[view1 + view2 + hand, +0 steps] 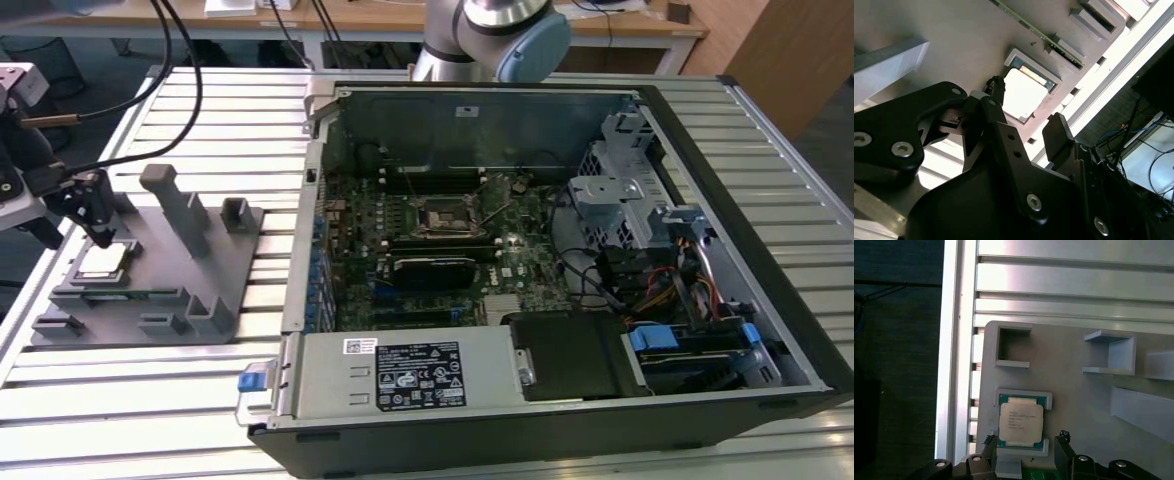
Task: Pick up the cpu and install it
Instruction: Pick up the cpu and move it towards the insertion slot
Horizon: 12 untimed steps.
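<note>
Silvery cpu (1021, 423), print illegible, lies beneath the spread end effector (1025, 438).

Nothing is legible. The cpu (1021, 422) carries several lines of small dark print on its metal top. A black label crowded with fine print and a small white one sit on the power supply (327, 385), and a small sticker (465, 111) on the computer case (561, 125) wall.
</note>
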### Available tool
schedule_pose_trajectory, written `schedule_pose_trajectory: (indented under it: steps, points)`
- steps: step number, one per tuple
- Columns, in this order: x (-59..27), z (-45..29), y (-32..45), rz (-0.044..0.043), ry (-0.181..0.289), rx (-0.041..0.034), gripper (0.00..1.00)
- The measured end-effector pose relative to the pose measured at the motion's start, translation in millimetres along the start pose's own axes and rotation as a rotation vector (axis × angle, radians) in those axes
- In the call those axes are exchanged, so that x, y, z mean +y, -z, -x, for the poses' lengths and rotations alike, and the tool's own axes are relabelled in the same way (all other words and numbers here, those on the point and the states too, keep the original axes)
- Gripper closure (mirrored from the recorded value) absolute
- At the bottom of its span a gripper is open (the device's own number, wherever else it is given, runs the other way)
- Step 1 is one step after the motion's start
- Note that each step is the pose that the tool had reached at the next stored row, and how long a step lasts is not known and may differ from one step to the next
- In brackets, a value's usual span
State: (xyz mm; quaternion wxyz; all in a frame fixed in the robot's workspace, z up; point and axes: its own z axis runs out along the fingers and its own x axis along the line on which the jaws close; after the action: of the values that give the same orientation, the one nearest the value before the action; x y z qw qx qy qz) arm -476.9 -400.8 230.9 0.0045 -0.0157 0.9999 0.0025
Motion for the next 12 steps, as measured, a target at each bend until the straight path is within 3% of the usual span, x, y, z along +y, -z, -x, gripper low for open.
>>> schedule_pose_trajectory:
  steps: [12]
  points:
    - [0.0, 0.6, -3.9, 0.0002, 0.0, -0.0003, 0.42]
